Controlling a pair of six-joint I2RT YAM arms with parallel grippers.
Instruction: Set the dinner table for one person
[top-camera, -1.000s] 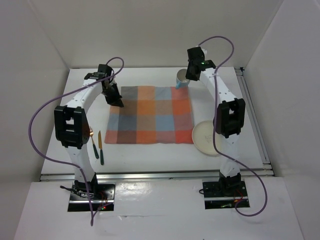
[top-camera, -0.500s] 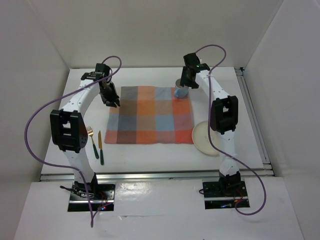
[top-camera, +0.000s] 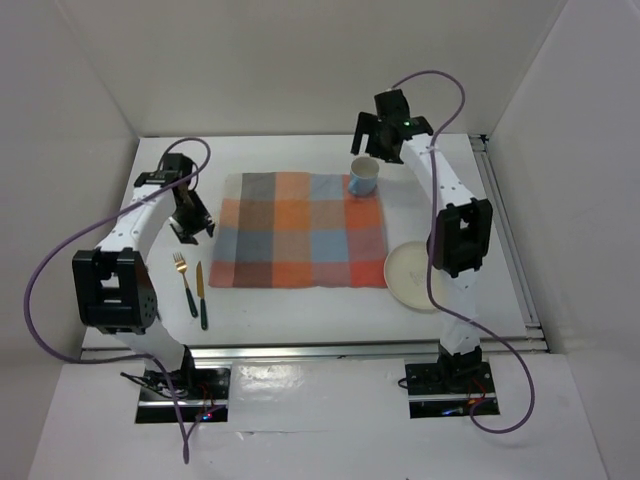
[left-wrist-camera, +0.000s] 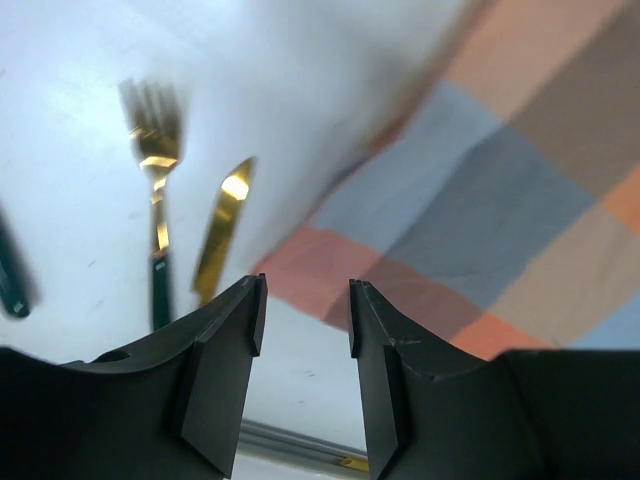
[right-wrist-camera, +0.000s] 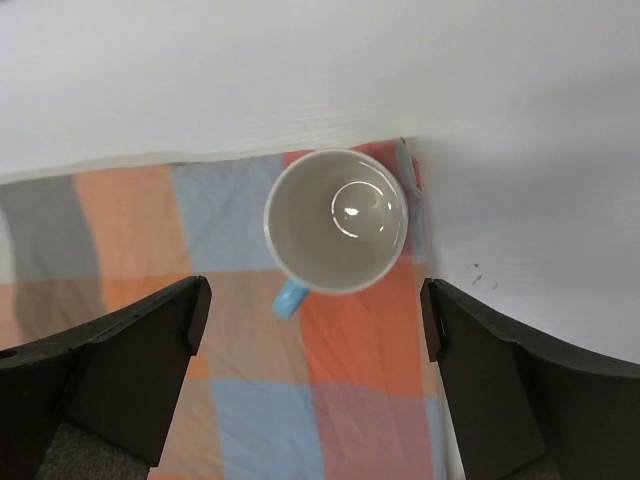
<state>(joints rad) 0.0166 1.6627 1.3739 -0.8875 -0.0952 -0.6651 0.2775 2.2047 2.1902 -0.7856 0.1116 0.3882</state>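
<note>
The dinner table (top-camera: 300, 305) is a white top carrying a checked mat (top-camera: 300, 230). A white mug (top-camera: 364, 177) with a blue outside stands upright on the mat's far right corner. My right gripper (top-camera: 368, 143) hovers above it, open wide and apart from it; in the right wrist view the mug (right-wrist-camera: 335, 220) lies ahead of the open gripper (right-wrist-camera: 315, 320). My left gripper (top-camera: 190, 225) hangs over the table left of the mat, open and holding nothing (left-wrist-camera: 305, 310). A gold fork (top-camera: 183, 275) and knife (top-camera: 202, 295), both with green handles, lie side by side to the mat's left.
A white plate (top-camera: 412, 275) sits on the table off the mat's near right corner, partly behind the right arm. Metal rails (top-camera: 300, 350) run along the near and right edges. In the left wrist view the fork (left-wrist-camera: 157, 170) and knife (left-wrist-camera: 222, 230) lie ahead, left of the mat (left-wrist-camera: 500, 190).
The right gripper set the mug on the mat's corner, opened and rose off it. The left gripper left the mat's far left corner, moved left and nearer, and opened.
</note>
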